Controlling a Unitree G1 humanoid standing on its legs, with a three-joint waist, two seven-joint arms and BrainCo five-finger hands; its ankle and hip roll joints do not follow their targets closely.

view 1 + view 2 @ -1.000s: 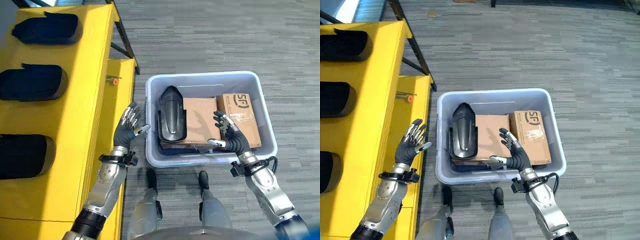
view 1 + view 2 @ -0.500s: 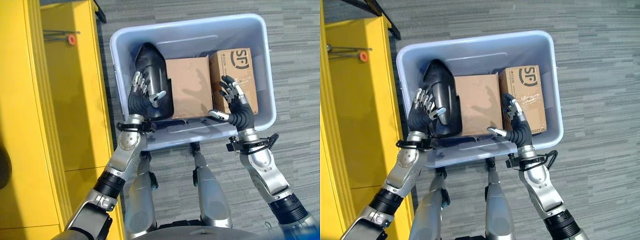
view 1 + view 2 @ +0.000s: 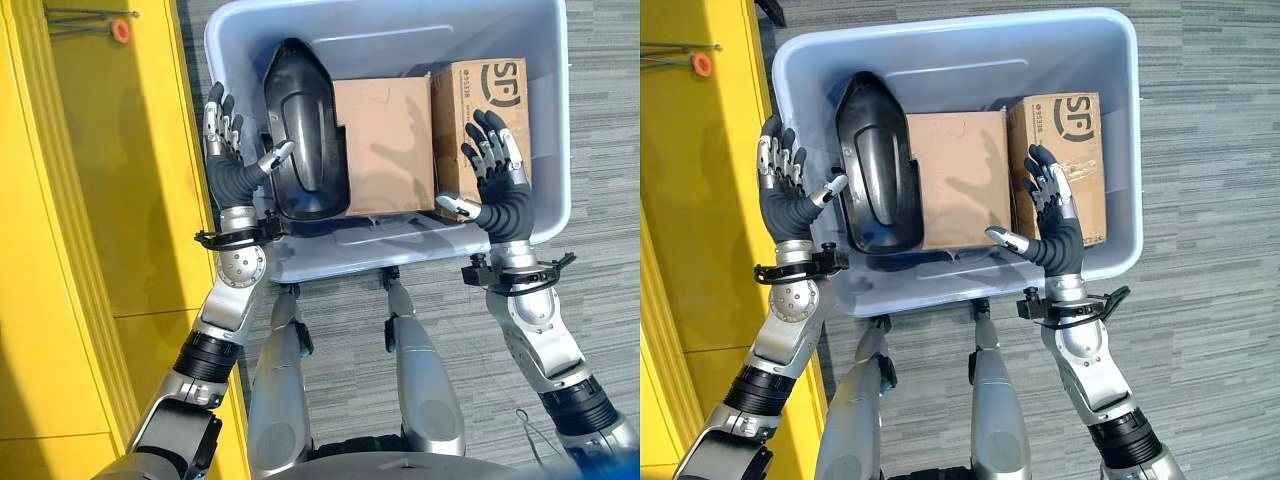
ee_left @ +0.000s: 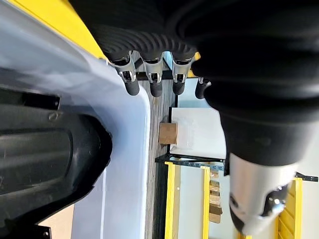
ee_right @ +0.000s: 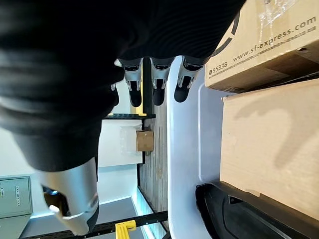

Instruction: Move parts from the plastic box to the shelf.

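A pale blue plastic box (image 3: pixel 545 215) stands on the floor and holds three things. They are a black moulded part (image 3: pixel 305 140) at its left, a plain brown carton (image 3: pixel 385 140) in the middle and a printed carton (image 3: pixel 495 95) at its right. My left hand (image 3: pixel 230 165) is open at the box's left wall, fingers straight, thumb reaching towards the black part. My right hand (image 3: pixel 497 195) is open over the near end of the printed carton and holds nothing. The left wrist view has the straight fingers (image 4: pixel 149 84) beside the box rim (image 4: pixel 124 149).
The yellow shelf (image 3: pixel 90 200) runs along the left, close to the box. A small orange-capped item (image 3: pixel 120 30) lies on it at the far end. Grey carpet (image 3: pixel 600 300) lies to the right of the box and in front of it.
The camera has dropped closer over the box. My left hand came from beside the shelf, crossed over the black part's edge, and now sits at the box's left wall. The right hand stays by the printed carton.
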